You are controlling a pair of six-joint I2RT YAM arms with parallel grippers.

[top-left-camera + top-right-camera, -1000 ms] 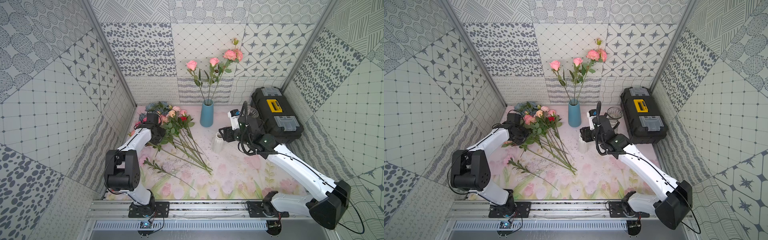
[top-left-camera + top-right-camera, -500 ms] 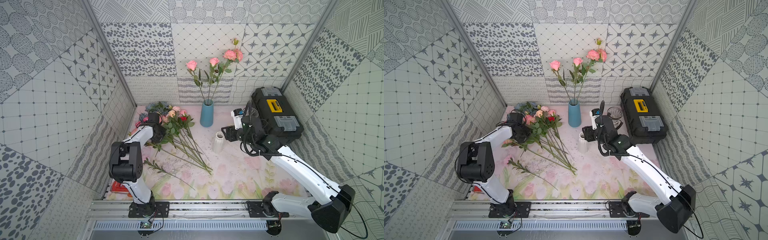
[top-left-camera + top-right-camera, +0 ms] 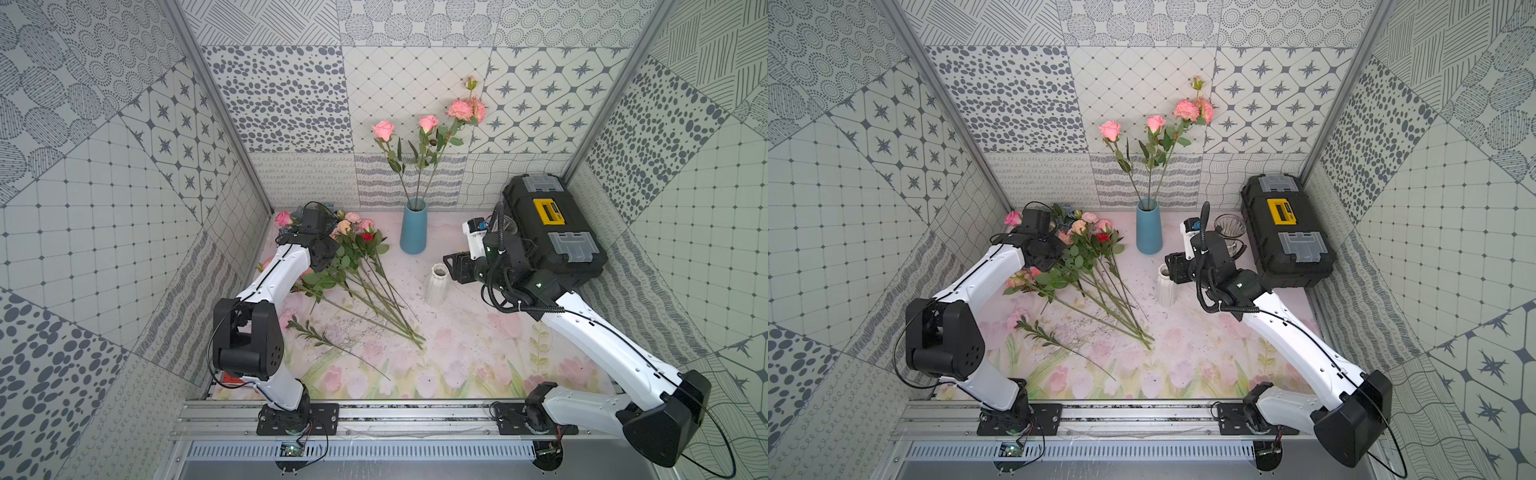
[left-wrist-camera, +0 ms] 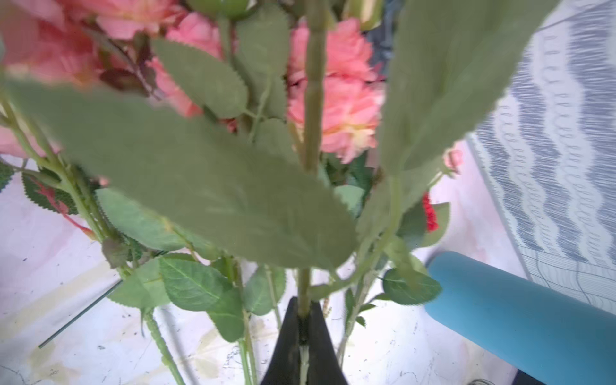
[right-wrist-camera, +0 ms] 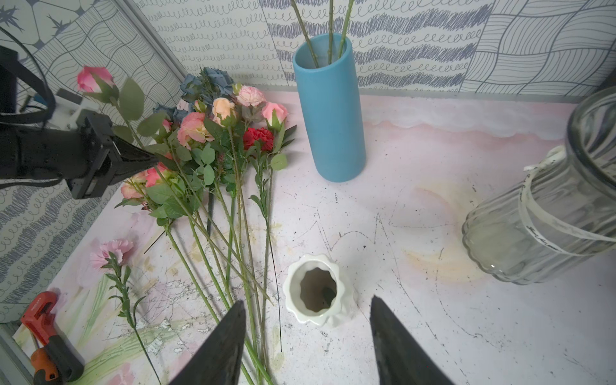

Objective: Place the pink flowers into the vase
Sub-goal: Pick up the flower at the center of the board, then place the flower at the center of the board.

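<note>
Tiled walls ring the floral desk (image 3: 478,357). Left tool (image 4: 303,328) grips one stem (image 4: 312,100) among the pink flowers (image 3: 353,218) lying beside the vase (image 3: 413,232); right tool (image 5: 306,300) gapes, empty. Lift slowly, freeing tangled neighbours, then insert stem-first.

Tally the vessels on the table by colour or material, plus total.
Tall blue vase: 1
White ribbed vase: 1
Clear ribbed glass jar: 1
Total: 3

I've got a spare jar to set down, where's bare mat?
Bare: the near mat between the stem ends and right arm, and the strip between blue vase and white vase. Crowded: the pink flowers at back left.
</note>
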